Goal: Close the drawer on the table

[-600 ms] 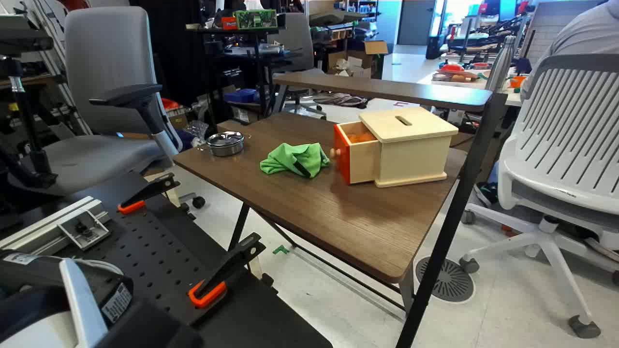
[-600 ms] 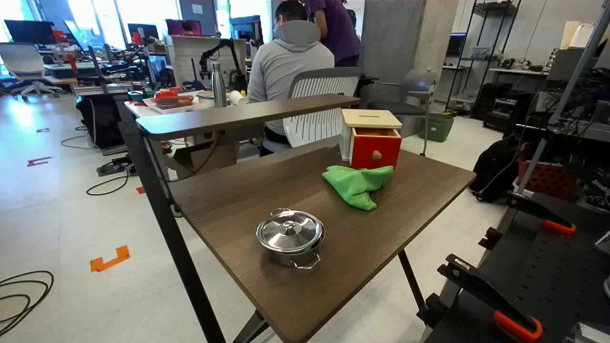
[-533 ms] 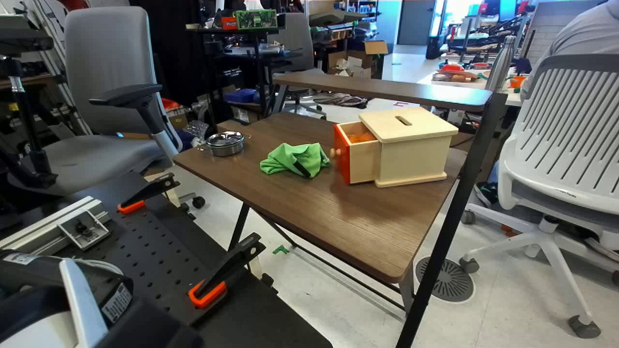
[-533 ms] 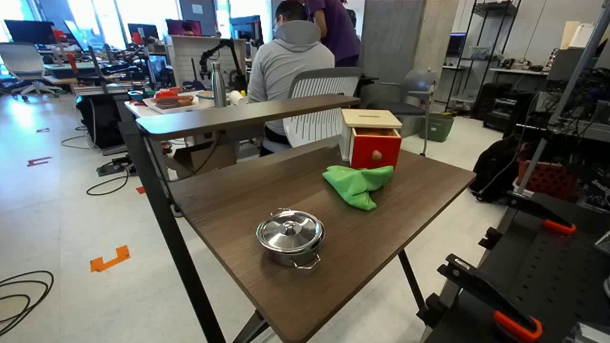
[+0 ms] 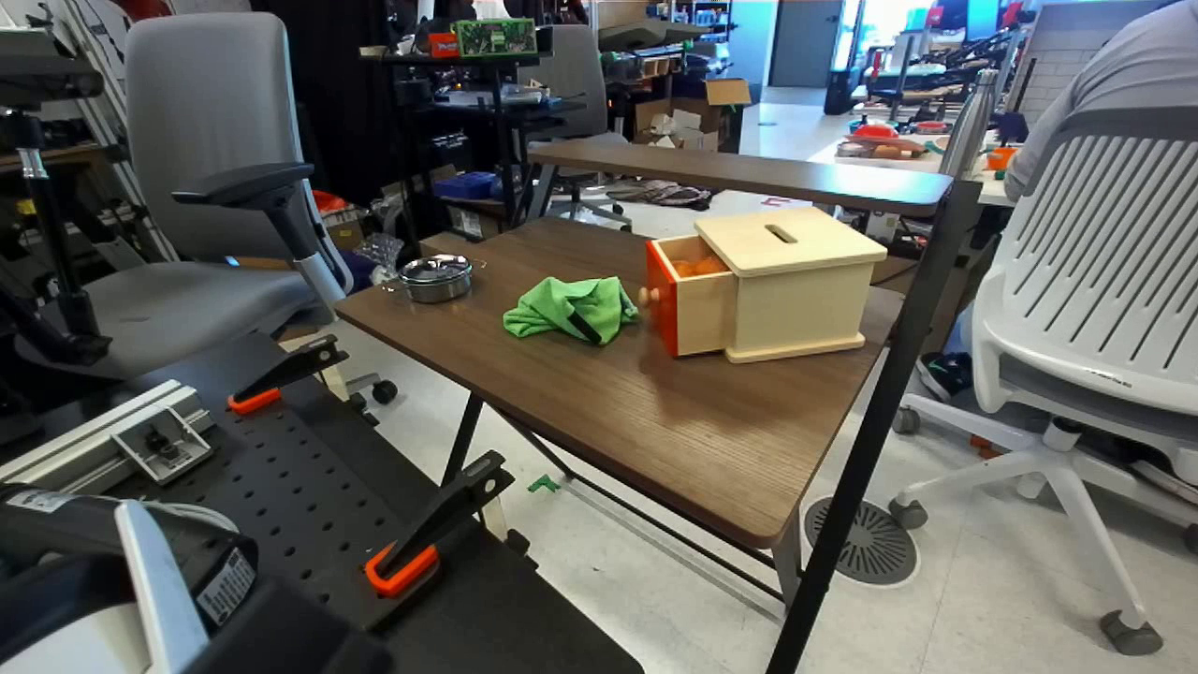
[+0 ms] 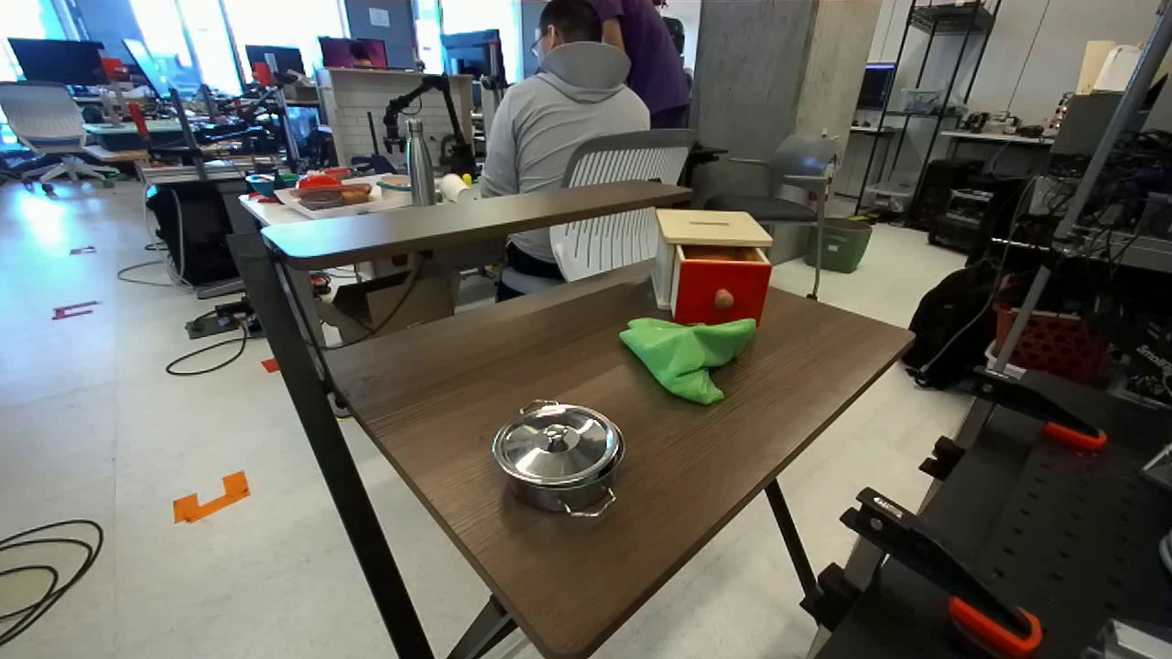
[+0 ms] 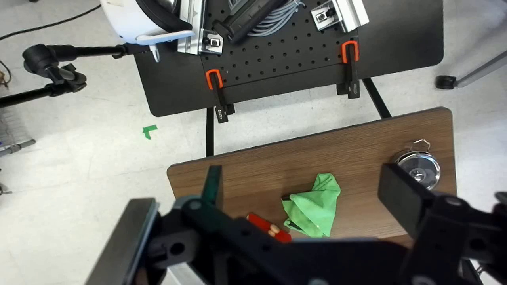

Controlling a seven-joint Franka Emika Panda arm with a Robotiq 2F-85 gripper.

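Note:
A pale wooden box [image 5: 800, 304] stands on the brown table [image 5: 562, 393]. Its drawer, with a red front [image 5: 663, 304] and a round wooden knob, is pulled partly out, with orange items inside. In an exterior view the red drawer front [image 6: 705, 291] faces the camera, behind a green cloth [image 6: 687, 357]. In the wrist view my gripper [image 7: 302, 178] is open and empty, its fingers wide apart, seen above the table. Part of the red drawer front [image 7: 261, 223] shows below the left finger; the gripper body hides the rest of the box. The exterior views do not show the gripper.
The green cloth [image 5: 573, 309] lies just in front of the drawer knob. A lidded metal pot [image 5: 437, 278] stands near the table's end. A raised shelf [image 5: 739, 173] runs along one long side of the table. A black perforated bench [image 5: 309, 487] with orange-handled clamps stands alongside.
The seated person in grey has shifted and turned the head, and their white chair has moved slightly. The box, drawer, cloth and pot have not moved.

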